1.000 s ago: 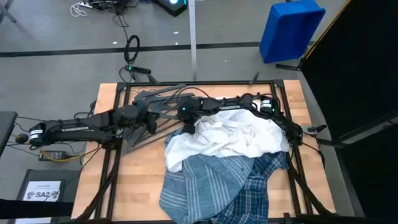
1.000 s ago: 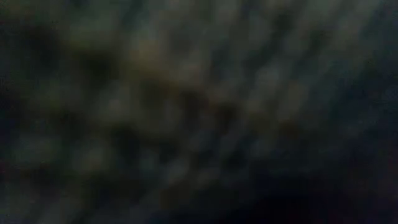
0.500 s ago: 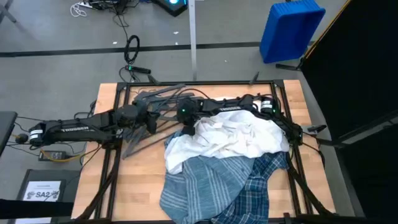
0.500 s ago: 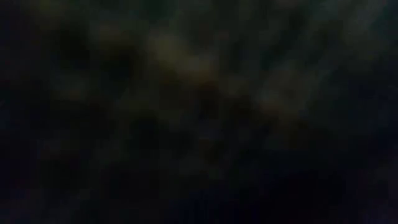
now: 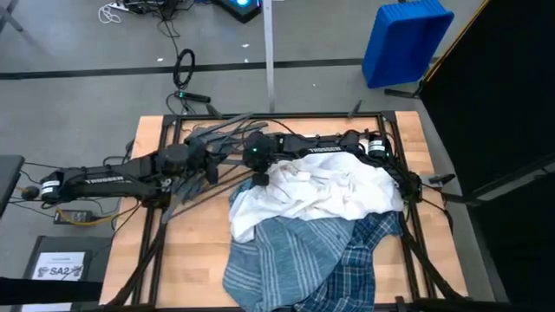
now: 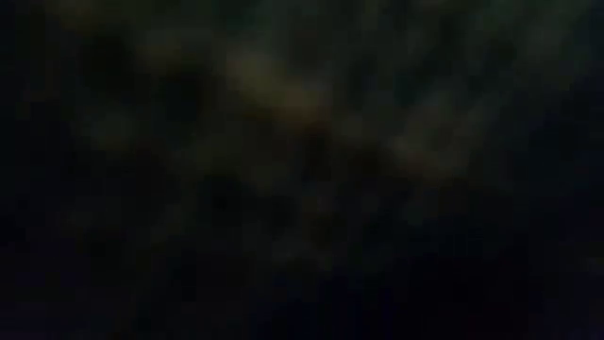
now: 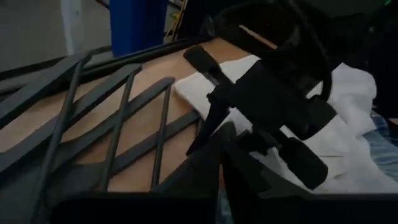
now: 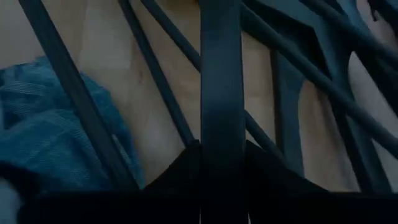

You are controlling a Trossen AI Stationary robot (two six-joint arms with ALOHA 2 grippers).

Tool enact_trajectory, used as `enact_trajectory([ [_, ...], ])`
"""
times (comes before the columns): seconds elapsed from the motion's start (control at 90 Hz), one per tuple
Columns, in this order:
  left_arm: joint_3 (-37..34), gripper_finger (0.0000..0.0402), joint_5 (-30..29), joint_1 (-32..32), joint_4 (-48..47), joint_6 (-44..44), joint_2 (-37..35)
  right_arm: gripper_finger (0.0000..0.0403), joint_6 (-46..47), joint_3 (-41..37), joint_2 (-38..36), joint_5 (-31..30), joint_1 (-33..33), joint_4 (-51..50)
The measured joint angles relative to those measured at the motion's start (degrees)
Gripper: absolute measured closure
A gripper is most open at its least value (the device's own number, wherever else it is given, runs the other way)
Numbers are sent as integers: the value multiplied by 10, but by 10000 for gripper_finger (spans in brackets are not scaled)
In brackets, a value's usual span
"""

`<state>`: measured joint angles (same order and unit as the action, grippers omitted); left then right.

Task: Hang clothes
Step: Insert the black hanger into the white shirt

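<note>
Since a second ago my right gripper (image 5: 257,159) has shifted a little toward the hangers (image 5: 204,139) at the far left of the table (image 5: 186,251), and the hanger bundle has fanned slightly; the shirts have not moved.

From above, I count three shirts: the white shirt (image 5: 321,195) on top at mid-table, the striped blue-grey shirt (image 5: 277,251) and the plaid shirt (image 5: 364,251) under it toward the near edge. The left gripper (image 5: 208,163) sits among the hangers, just beside the right one. Both lie just left of the white shirt's edge; the right is nearer. I cannot count the hangers in the tangle.

The low view is dark and tells me nothing.

The left wrist view shows the right gripper (image 7: 214,134) over the hangers; I cannot tell how the left jaws stand.

The right wrist view shows one hanger bar (image 8: 221,93) running straight between the right jaws, which I judge are pinching it.
</note>
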<state>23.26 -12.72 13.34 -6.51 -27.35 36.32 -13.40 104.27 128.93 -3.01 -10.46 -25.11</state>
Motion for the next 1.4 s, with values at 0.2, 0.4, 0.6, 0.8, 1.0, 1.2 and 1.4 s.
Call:
enact_trajectory([
  [0.2,3,401,0,0,6,2,0,353,-4,0,-1,-13,5,-17],
  [0.4,3,401,17,0,16,3,0,353,-4,0,-2,-21,6,-22],
  [0.6,3,401,24,0,27,14,-12,353,-8,0,-7,-40,6,-32],
  [0.8,3,401,24,0,37,19,-29,353,-9,0,-27,-48,6,-41],
  [1.0,3,401,24,0,42,18,-42,353,-8,0,-48,-52,7,-45],
  [1.2,22,401,25,0,40,23,-65,353,-10,0,-58,-62,11,-55],
  [1.4,56,384,25,0,-1,30,-76,353,-13,0,-60,-64,13,-56],
])
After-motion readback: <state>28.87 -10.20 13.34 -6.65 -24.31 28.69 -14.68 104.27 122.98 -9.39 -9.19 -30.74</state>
